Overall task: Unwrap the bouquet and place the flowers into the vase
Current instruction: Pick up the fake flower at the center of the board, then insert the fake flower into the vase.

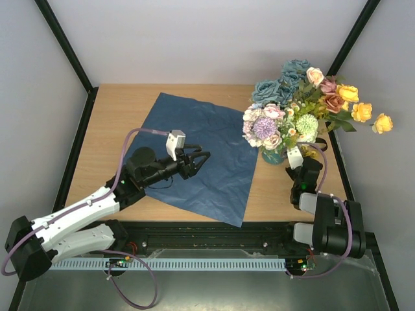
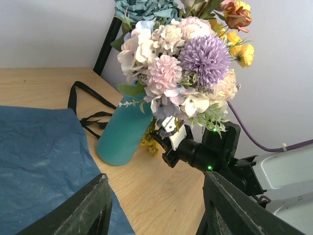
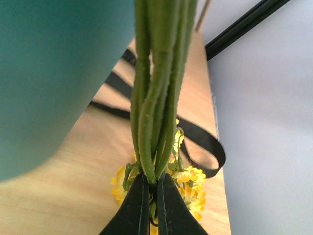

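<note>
- At the far right of the table [image 1: 117,116], the right gripper [image 3: 150,182] was clamped tight on a bunch of green stems [image 3: 154,98], its jaws pressed together low on the bunch.
- The stems ran upward just beside the teal vase [image 3: 49,73], on the outside of its wall as the right wrist view showed them. Whether they touched the wall could not be told.
- Past the fingertips the bunch's yellow blooms [image 3: 193,178] hung above the wood, near the vase's foot.
- A loose black ribbon [image 3: 205,142] curled flat on the table behind those blooms, tied round nothing.
- Above, the flowers [image 1: 292,116] formed one dense head over the vase mouth: lilac, pink, white, pale green, blue, rust and yellow. The vase looked tilted in the left wrist view.
- The blue paper [image 1: 214,129] lay spread flat mid-table, well apart from the vase, with no stems on it.
- The left gripper [image 1: 200,160] hung over the paper's near half, jaws apart and carrying nothing.
- Judgement: unwrapping was done. Placing looked partly done at best, since the blooms hid the vase mouth and the pinched bunch appeared outside it.
- Left to do, probably: seat that bunch in the vase and leave the vase upright.
</note>
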Available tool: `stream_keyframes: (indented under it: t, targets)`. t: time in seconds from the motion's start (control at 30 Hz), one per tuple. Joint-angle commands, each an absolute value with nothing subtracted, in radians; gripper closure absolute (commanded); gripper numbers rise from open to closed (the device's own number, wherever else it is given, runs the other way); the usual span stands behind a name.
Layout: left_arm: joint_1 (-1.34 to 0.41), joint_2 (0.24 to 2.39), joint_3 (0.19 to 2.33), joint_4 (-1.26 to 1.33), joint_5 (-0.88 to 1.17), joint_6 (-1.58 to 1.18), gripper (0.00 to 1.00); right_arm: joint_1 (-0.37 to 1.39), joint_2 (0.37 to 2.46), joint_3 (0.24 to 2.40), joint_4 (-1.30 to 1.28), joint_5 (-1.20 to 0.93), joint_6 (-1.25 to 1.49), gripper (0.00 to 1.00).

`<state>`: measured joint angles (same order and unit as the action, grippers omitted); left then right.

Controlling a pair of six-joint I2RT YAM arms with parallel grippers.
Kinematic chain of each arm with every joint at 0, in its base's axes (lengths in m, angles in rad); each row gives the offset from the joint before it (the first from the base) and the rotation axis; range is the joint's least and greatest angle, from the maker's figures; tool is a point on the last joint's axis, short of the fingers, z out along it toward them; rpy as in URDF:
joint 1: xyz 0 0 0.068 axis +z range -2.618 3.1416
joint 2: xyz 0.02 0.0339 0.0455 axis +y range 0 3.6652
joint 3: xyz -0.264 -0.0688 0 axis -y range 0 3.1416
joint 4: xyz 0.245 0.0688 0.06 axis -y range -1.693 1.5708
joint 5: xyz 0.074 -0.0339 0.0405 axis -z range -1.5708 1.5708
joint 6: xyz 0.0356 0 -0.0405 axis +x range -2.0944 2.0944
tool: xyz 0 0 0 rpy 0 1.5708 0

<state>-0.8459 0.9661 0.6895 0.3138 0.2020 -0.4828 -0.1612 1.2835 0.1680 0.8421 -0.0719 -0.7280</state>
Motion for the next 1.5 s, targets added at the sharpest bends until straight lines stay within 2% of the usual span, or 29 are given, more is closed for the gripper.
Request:
stream_keyframes:
  t: [0.0,0.1,0.27,0.53,0.7,0.97,1.03,1.3,1.47]
  targets:
    - [-0.848,0.975,0.655,0.387,0.209,-0.502,0.47,-0.156,1.188,0.188,0.523,-0.066,-0.971,0.99]
    - [-0.848,1.011,0.669,0.385,0.229,-0.501,0.47,-0.156,1.082,0.192,0.363,-0.071,-1.120,0.99]
    - [-0.847,1.019,0.661,0.407,0.235,-0.495,0.48,-0.149,0.911,0.192,0.141,-0.216,-1.186,0.99]
    - [-0.847,1.001,0.672,0.343,0.146,-0.477,0.48,-0.059,0.639,0.194,-0.145,-0.322,-1.323,0.99]
    - [-0.843,0.980,0.697,0.239,0.137,-0.552,0.53,0.018,0.462,0.170,-0.242,-0.392,-1.396,0.99]
    - [-0.843,1.036,0.681,0.221,0.420,-0.750,0.46,0.161,0.360,0.266,-0.355,-0.373,-1.557,0.99]
    - [-0.845,1.062,0.663,0.260,0.480,-0.798,0.44,0.164,0.353,0.293,-0.372,-0.380,-1.575,0.99]
    - [-0.891,1.256,0.558,0.676,0.706,-1.110,0.39,0.169,0.340,0.368,-0.321,-0.512,-1.584,0.99]
    - [-0.926,1.363,0.557,0.964,0.776,-1.292,0.38,0.211,0.368,0.360,-0.263,-0.524,-1.589,0.99]
